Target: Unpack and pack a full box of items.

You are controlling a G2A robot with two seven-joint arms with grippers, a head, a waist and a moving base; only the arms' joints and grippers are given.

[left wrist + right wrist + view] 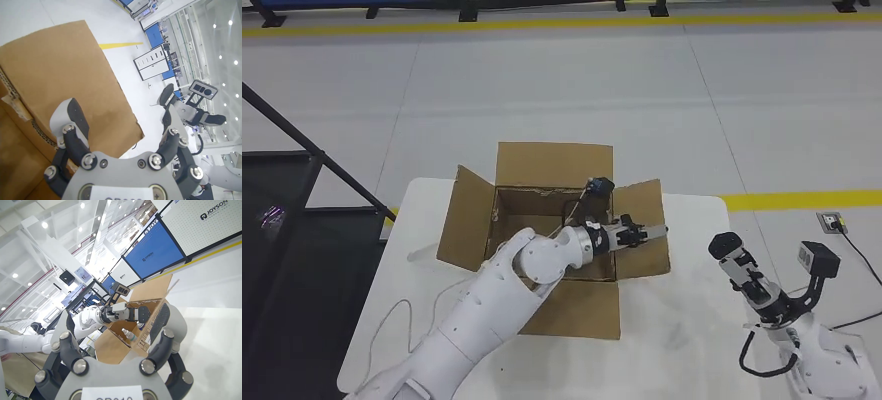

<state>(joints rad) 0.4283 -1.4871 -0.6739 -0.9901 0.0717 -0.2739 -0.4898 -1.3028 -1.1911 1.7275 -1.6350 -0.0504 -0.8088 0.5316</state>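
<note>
An open cardboard box (554, 163) stands on the white table (692, 330), all its flaps folded outward. My left arm stretches across the box, and my left gripper (642, 234) hangs open and empty over the right flap (62, 72). In the right wrist view the left gripper (141, 314) hovers above the box's right side. Inside the box stand a white spray bottle (130, 335) and a blue-topped can (140, 325). My right gripper (729, 250) is raised above the table to the right of the box, open and empty, its fingers (163, 321) pointing toward the box.
A black metal frame (282, 250) stands just left of the table. A thin cable (392, 320) lies along the table's left side. Bare tabletop lies between the box and the right arm.
</note>
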